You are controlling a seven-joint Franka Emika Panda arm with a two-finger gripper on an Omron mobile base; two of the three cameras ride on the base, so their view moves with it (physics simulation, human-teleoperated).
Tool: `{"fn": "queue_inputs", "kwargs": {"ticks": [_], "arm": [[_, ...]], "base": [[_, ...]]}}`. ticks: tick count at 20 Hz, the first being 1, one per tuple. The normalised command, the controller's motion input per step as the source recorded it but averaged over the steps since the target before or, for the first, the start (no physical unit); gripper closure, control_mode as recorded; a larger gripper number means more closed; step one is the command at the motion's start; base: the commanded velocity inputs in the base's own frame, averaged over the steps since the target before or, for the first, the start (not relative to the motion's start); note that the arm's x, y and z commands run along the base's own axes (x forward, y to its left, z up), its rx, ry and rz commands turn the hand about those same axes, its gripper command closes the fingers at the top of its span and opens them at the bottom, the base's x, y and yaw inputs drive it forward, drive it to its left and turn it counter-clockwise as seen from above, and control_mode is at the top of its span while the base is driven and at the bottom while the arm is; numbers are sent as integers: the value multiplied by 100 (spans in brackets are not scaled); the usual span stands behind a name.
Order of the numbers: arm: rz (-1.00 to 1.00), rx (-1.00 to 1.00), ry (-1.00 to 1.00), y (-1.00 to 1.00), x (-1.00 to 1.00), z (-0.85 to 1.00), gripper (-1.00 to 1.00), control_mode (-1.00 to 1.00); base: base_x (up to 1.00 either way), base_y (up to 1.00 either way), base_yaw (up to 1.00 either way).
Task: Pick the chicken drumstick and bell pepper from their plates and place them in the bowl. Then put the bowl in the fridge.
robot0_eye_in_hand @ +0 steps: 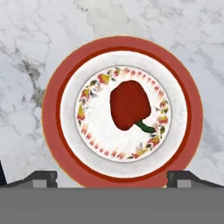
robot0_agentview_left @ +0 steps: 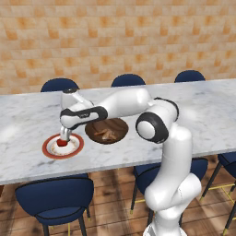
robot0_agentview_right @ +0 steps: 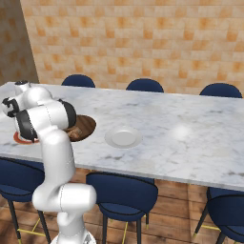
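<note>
Red-rimmed and white in the middle, the plate (robot0_agentview_left: 63,146) furthest left on the marble tabletop (robot0_agentview_left: 27,120) carries the bell pepper (robot0_eye_in_hand: 130,105), which lies on its side near the plate's centre inside a ring of painted flowers, its green stem pointing away from the body. The end effector (robot0_agentview_left: 64,135) hangs directly over that pepper, pointing straight down, its two fingers spread wide with nothing between them; in the hand view the dark tips sit at either side of the plate's near edge, well outside the pepper. Just to the right of the red-rimmed plate is the wooden bowl (robot0_agentview_left: 107,130), and a tan, lumpy piece that looks like the chicken drumstick (robot0_agentview_left: 107,134) already lies inside it. Further right, well apart from the bowl, the plain white plate (robot0_agentview_right: 123,137) sits bare in the right base view. Blue chairs (robot0_agentview_left: 57,199) line both long sides of the tabletop. By my reading, the first pick and drop is done: the drumstick seems to be in the bowl and its plate is cleared. The pepper is not yet gripped, so its lift and transfer to the bowl are left, and after that carrying the bowl to the fridge.
</note>
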Motion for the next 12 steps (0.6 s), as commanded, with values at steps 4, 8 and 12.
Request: {"fn": "queue_inputs", "kwargs": {"ticks": [4,8,12], "arm": [[32,0,0,22,-1,-16,-100,-100],[31,-1,0,19,17,-15,-100,-100],[12,-10,0,21,16,-20,-100,-100]], "base": [[0,0,0],[0,0,0],[0,0,0]]}}
